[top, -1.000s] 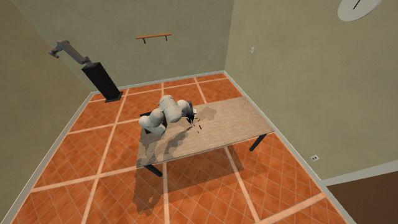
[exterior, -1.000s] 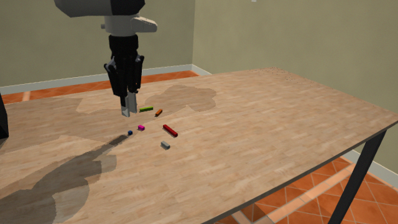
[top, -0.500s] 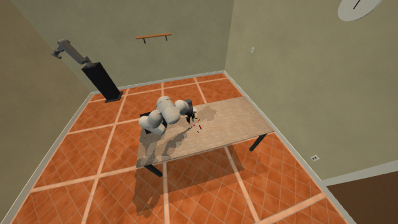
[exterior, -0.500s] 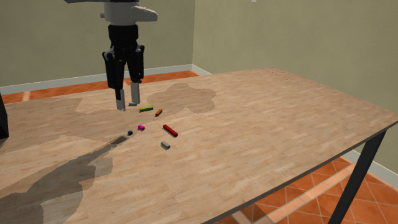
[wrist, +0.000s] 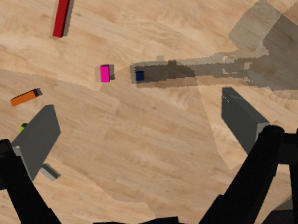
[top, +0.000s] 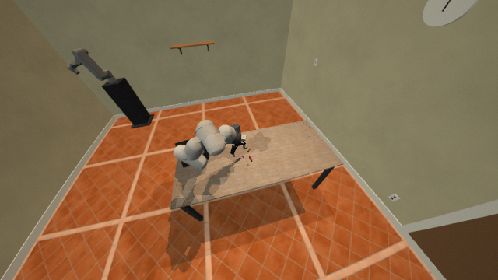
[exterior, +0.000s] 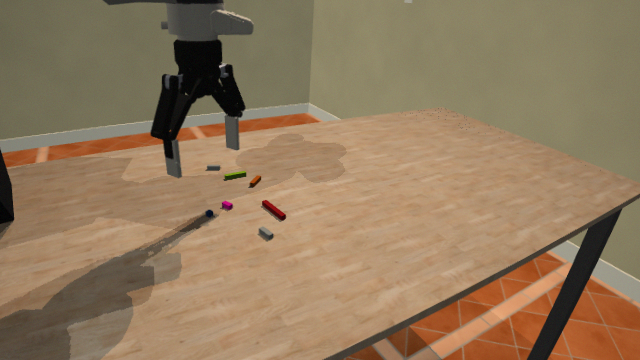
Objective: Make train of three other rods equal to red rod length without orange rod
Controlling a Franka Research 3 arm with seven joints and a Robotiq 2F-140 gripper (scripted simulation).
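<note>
You're holding the jaws (exterior: 203, 155) wide above the counter's (top: 288, 152) (exterior: 400, 210) (wrist: 150, 150) back edge; no train is standing; next needs lowering over a rod.

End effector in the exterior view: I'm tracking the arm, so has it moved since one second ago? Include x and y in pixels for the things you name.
Yes, the end effector (top: 240, 150) (exterior: 203, 162) (wrist: 138, 110) has moved up in that view, against the baseboard (top: 233, 96) (exterior: 280, 112).
</note>
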